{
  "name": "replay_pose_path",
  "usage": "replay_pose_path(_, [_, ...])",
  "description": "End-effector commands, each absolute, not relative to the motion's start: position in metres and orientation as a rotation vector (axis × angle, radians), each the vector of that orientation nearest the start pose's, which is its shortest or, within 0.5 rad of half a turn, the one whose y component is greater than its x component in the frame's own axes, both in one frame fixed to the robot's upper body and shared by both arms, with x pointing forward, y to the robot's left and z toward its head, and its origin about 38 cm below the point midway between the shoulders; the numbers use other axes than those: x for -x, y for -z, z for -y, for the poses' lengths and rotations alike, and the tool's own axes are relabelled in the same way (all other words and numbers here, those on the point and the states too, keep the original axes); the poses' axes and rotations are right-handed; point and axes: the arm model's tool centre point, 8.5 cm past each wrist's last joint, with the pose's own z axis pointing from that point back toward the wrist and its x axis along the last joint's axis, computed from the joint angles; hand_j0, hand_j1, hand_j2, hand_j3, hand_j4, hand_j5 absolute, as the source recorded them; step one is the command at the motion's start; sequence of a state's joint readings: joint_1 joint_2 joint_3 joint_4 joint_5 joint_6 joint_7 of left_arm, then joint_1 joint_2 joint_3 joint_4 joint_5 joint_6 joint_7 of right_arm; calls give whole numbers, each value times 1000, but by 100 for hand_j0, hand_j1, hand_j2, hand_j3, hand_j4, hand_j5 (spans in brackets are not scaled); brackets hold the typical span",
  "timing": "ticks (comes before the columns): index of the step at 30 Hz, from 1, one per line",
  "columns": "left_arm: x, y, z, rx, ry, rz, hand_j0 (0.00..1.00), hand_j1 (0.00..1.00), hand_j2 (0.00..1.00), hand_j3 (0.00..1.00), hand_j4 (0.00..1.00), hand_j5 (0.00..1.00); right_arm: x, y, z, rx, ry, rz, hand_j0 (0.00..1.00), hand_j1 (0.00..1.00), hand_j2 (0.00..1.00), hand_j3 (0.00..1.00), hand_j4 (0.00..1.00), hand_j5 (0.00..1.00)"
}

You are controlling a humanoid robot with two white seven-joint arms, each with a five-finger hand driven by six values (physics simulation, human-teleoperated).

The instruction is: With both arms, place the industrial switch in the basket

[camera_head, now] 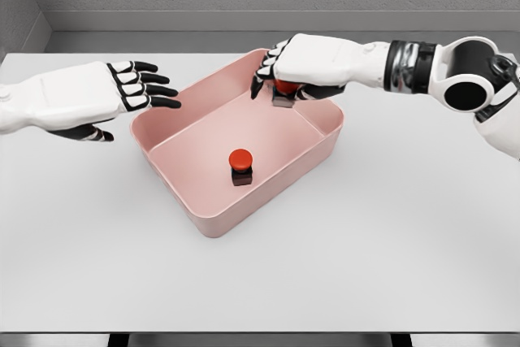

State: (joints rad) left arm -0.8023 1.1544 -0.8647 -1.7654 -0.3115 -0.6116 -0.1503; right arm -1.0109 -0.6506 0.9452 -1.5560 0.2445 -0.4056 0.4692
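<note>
We see the right hand reaching in from the right, arm stretched nearly level over the far corner of the shallow pink plastic basket. Its fingers curl down around a red-capped industrial switch on a dark square base, which hangs just above the basket's far inner edge, partly hidden under the palm.

The left hand hovers just outside the basket's left rim, palm turned inward, black-tipped fingers spread and pointing toward the basket, holding nothing.

We count two switches: the one in the right hand's grasp, and a second red-button switch standing upright on the basket floor, near its middle and toward the near wall. There is one basket, sitting at an angle on the pale grey table.
</note>
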Motion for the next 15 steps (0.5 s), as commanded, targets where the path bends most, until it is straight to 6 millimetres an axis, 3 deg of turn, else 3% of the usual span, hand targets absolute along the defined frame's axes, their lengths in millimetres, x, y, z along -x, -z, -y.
replay_pose_path(1, [-375,-300,-296,600,-2655,-2114,100,100,100,100,100,100,-452,-295,151,-365,2743,-2171,87,87,87,87,87,87])
replay_pose_path(3, [-375,-300,-296,600,-2655,-2114,100,100,100,100,100,100,-452,-295,149,-361,2739,-2174,91,91,91,91,91,91])
replay_pose_path(7, [-375,-300,-296,601,-2651,-2118,100,100,100,100,100,100,-459,-294,104,-293,2700,-2157,92,92,92,92,92,92])
replay_pose_path(12, [-375,-300,-296,599,-2653,-2118,100,100,100,100,100,100,-463,-295,119,-338,2718,-2162,100,100,100,100,100,100])
replay_pose_path(13, [-376,-305,-298,616,-2645,-2114,100,100,100,100,100,100,-466,-296,133,-381,2742,-2152,100,100,100,100,100,100])
replay_pose_path(14, [-375,-315,-309,669,-2659,-2097,100,100,100,100,100,100,-469,-295,137,-411,2757,-2141,100,100,100,100,100,100])
replay_pose_path(15, [-375,-318,-309,669,-2647,-2111,100,100,100,100,100,100,-472,-296,140,-421,2757,-2137,100,100,100,100,100,100])
